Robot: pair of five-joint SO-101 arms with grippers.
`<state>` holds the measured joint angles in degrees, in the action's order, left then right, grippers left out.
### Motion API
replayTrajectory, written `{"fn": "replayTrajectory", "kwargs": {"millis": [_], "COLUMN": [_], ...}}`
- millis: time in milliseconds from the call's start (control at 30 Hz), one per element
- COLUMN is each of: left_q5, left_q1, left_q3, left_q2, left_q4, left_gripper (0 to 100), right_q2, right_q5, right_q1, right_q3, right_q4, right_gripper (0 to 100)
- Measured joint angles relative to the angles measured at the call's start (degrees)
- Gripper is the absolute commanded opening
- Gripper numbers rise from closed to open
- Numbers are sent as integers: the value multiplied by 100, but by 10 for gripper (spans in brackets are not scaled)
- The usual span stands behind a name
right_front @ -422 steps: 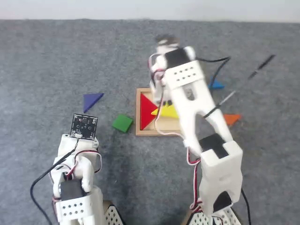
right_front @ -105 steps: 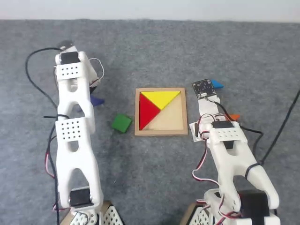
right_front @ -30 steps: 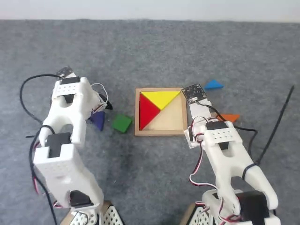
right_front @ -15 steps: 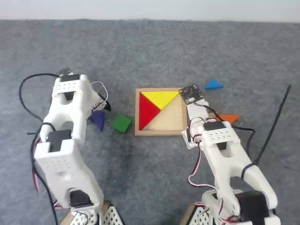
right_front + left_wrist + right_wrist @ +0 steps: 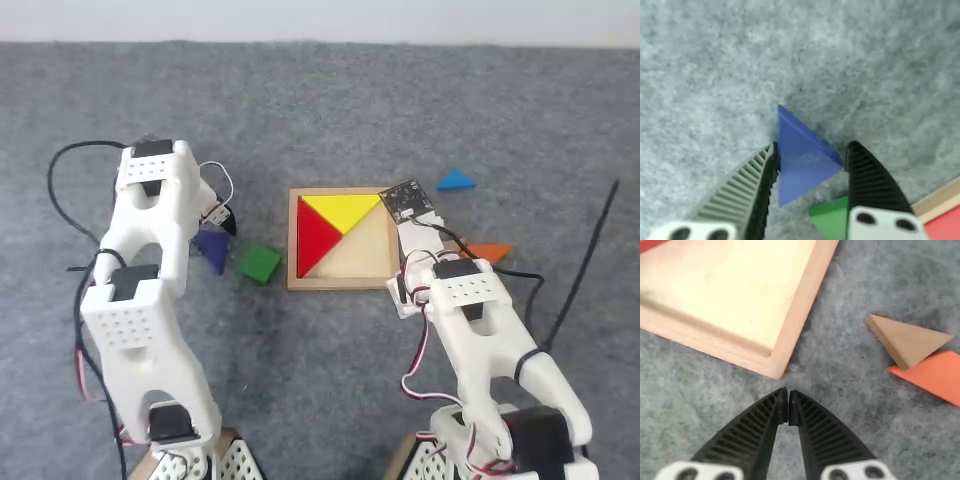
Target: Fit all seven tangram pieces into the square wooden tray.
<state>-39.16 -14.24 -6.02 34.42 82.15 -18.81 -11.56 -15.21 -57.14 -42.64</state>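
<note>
**Blue triangle pinched, but the hold looks slippery**

The left gripper point(image 5: 811, 149) has its fingers closed against the blue triangle point(image 5: 799, 150), well left of the tray point(image 5: 293, 240). Whether the piece is lifted I cannot tell. One finger bears on a flat edge and the other sits near a corner, so the piece may twist or squirt out during the carry. The green square point(image 5: 260, 263) lies just beside it, towards the tray, and a low carry could shove it. The tray holds a yellow triangle point(image 5: 343, 210) and a red triangle point(image 5: 315, 243); a tilted piece could catch on its rim. The right gripper point(image 5: 788, 396), fingers pressed together and empty, hangs by the tray's corner, where the arms could clash
</note>
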Motion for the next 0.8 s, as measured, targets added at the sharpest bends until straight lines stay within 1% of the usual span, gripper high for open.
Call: {"fn": "replayTrajectory", "kwargs": {"millis": [267,433,467,600,800], "left_q5": [0,79,97,62,185], "left_q1": [114,141,141,105,123], "left_q3": [-9,-9,26,492,1011], "left_q2": [18,26,9,-281,-615], "left_q4": [26,44,44,-149,-563], "left_gripper": [201,272,273,254,198], "right_q2": [0,0,0,0,0], "right_q5": [0,0,0,0,0], "right_q1": [9,0,9,9,9], "right_q3": [0,0,0,0,0], "right_q4": [0,0,0,0,0], "right_gripper": [19,19,19,19,19]}}
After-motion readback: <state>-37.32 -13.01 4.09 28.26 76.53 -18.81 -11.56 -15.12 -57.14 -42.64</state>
